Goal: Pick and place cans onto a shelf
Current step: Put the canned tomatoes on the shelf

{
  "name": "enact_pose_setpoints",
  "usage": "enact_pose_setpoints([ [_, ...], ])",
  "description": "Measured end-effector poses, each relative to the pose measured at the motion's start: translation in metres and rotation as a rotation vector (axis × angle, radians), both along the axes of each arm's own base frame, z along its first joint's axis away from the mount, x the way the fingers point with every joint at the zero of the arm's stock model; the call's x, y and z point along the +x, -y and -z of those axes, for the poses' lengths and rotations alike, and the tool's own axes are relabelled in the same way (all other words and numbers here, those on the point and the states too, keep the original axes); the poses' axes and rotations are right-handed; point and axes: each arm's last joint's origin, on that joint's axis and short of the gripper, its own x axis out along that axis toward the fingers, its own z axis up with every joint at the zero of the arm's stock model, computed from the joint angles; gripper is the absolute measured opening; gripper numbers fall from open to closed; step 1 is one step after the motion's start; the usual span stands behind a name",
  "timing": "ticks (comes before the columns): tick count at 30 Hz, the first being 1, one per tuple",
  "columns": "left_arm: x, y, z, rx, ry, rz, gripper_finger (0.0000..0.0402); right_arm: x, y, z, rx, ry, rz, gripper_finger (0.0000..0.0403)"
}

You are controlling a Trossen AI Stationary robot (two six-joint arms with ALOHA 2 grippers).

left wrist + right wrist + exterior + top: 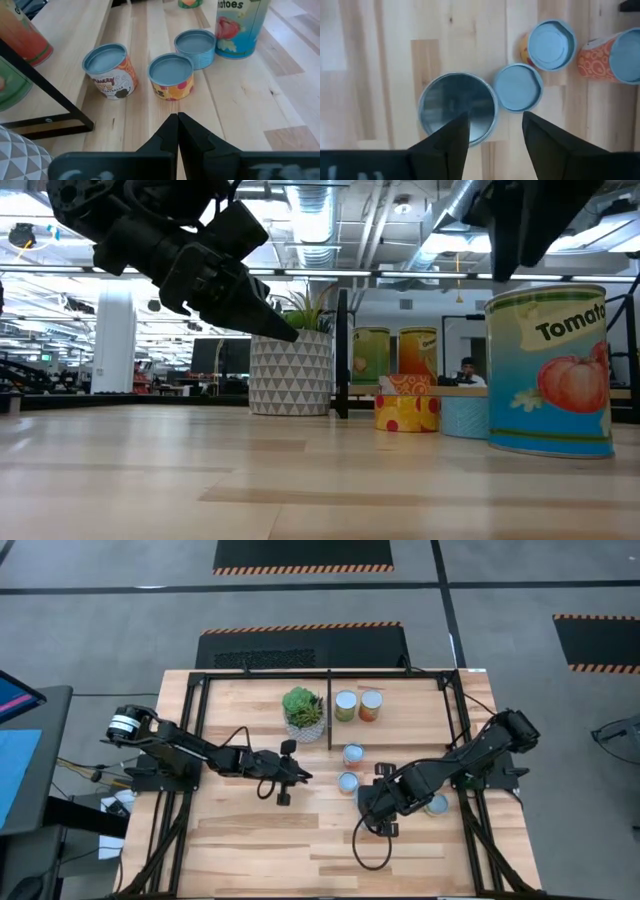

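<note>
Right claw (492, 132) is hanging released above a silver-topped tomato can (457, 107), sealed, with three blue-lidded cans (518, 87) just beyond. Left claw (177, 131) is sitting clenched, empty, facing them. Two cans (346, 706) are standing on the shelf (420, 715).

Open-plan lab or office, exposed ceiling ducts (470, 200), strip lights, hazard-striped floor mats (303, 555), seated person (467, 368) behind wooden tabletop (300, 840)
</note>
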Motion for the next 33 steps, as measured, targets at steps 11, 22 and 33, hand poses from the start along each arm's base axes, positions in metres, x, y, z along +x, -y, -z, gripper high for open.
enact_pose_setpoints([
  [11, 0.000, 0.000, 0.000, 0.001, -0.001, -0.001, 0.0000, 0.001, 0.006, 0.017, -0.008, -0.001, 0.032, 0.0185],
  [22, 0.000, 0.000, 0.000, 0.003, -0.004, -0.005, 0.0000, 0.001, 0.008, 0.025, 0.014, -0.010, 0.036, 0.0172],
  [33, 0.000, 0.000, 0.001, 0.004, -0.009, -0.005, 0.0000, 0.003, 0.006, 0.032, 0.050, 0.015, 0.031, 0.0168],
])
